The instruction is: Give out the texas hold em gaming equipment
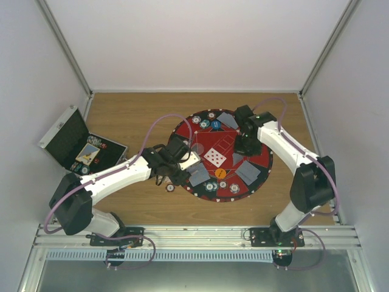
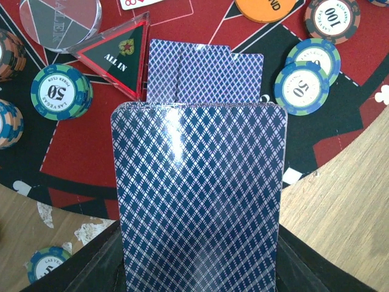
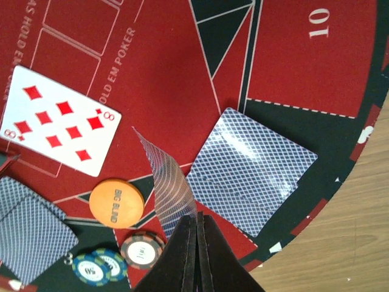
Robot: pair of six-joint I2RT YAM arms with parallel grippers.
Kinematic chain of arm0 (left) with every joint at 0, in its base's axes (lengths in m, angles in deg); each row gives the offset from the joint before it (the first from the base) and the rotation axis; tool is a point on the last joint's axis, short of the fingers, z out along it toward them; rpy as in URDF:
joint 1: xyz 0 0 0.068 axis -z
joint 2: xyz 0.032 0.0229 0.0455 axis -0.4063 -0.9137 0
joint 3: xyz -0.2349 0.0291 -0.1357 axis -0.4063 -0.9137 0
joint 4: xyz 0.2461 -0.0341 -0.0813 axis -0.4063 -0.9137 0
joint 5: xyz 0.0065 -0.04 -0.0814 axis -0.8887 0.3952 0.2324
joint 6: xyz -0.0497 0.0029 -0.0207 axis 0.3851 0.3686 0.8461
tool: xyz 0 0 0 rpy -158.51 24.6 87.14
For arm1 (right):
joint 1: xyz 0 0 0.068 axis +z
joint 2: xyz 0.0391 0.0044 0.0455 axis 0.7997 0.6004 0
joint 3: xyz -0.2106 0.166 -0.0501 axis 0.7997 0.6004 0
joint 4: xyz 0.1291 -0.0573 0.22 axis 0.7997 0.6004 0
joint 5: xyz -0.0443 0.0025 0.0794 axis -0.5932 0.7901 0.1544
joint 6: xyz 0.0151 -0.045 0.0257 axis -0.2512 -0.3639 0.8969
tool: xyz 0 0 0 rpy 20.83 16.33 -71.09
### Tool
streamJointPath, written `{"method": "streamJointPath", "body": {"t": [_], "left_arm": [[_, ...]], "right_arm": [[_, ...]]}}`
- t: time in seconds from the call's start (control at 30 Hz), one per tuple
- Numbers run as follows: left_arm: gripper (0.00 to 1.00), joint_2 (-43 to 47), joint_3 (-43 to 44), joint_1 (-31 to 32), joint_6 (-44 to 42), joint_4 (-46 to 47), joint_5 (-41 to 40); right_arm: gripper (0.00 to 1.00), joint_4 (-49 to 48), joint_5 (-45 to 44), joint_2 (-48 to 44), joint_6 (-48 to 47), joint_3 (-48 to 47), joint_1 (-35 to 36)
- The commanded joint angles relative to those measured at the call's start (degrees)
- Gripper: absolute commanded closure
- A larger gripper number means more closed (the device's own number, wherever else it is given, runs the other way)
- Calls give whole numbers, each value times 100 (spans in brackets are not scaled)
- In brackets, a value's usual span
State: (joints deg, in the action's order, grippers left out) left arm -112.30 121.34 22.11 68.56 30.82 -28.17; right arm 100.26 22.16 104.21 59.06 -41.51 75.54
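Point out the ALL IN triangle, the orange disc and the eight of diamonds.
ALL IN triangle (image 2: 118, 58), left wrist view, its black centre.
orange disc (image 3: 117, 202), right wrist view, its top face.
eight of diamonds (image 3: 58, 121), right wrist view, middle of its face.

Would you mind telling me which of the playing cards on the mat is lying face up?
The eight of diamonds near the mat's centre; every other card shows its blue patterned back.

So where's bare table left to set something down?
Bare wood lies between the mat and the back wall, and between the mat and the near rail. The mat is crowded with cards and chips.
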Motion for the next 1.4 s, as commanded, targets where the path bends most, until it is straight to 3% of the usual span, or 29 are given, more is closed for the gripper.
{"method": "streamJointPath", "body": {"t": [0.0,0.2,0.5,1.37], "left_arm": [[46,138,-69,50,-43,268,82],[46,147,-93,50,-32,261,57],[46,113,-123,50,-17,303,62],[46,103,-212,50,-1,376,213]], "right_arm": [[99,80,-733,301,703,-226,194],[99,153,-1583,556,1096,-311,378],[100,272,-1845,1287,893,-761,698],[100,148,-753,2577,189,-2139,995]]}}
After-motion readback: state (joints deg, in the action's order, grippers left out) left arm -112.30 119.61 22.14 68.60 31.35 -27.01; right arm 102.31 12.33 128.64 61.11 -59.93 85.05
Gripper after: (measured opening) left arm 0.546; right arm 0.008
